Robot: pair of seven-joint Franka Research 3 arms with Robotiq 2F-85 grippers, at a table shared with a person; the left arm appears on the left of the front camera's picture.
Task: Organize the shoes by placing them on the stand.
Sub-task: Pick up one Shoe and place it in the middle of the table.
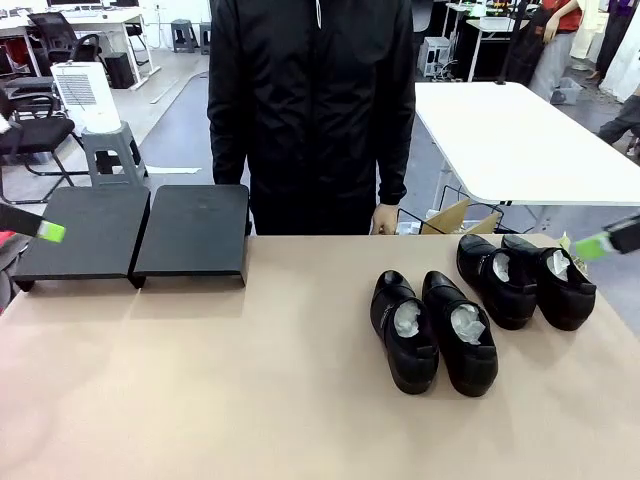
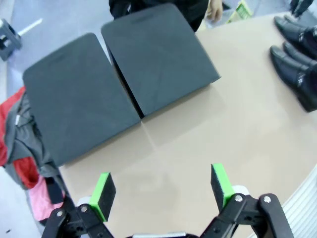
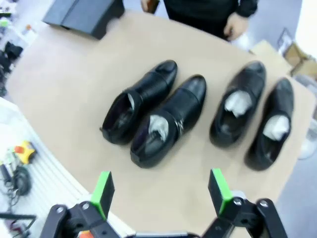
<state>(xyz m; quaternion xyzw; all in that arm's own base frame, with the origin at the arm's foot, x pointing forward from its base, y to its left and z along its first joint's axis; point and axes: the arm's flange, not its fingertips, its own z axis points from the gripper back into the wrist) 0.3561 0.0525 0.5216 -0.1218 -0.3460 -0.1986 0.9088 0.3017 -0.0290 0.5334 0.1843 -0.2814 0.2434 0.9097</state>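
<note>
The stand (image 1: 190, 232) sits at the far edge of the tan desk (image 1: 250, 400). It is two low matte-black rectangular platforms side by side, their inner edges almost touching. Each top is flat and bare, and a down-turned lip runs along the front.

The four shoes (image 1: 460, 335) lie on the desk well to the right of the stand, none of them touching it. They are glossy black leather with rounded toes, cut to about ankle height, and light glints off their uppers. Whitish crumpled paper stuffing (image 1: 468, 322) shows in their openings. They lie as two pairs, the shoes of each pair pressed side by side. One pair is nearer the stand and closer to the front of the desk. The other pair is farther right and farther back.

A person (image 1: 312, 100) in a black jacket stands behind the desk, just right of the stand, one hand (image 1: 385, 218) at the desk's far edge.

The left gripper (image 2: 162, 191) hovers over bare desk just in front of the stand, its green pads spread wide and holding nothing. The right gripper (image 3: 161, 191) hangs above the shoes, far to the right of the stand, likewise wide apart and holding nothing.
</note>
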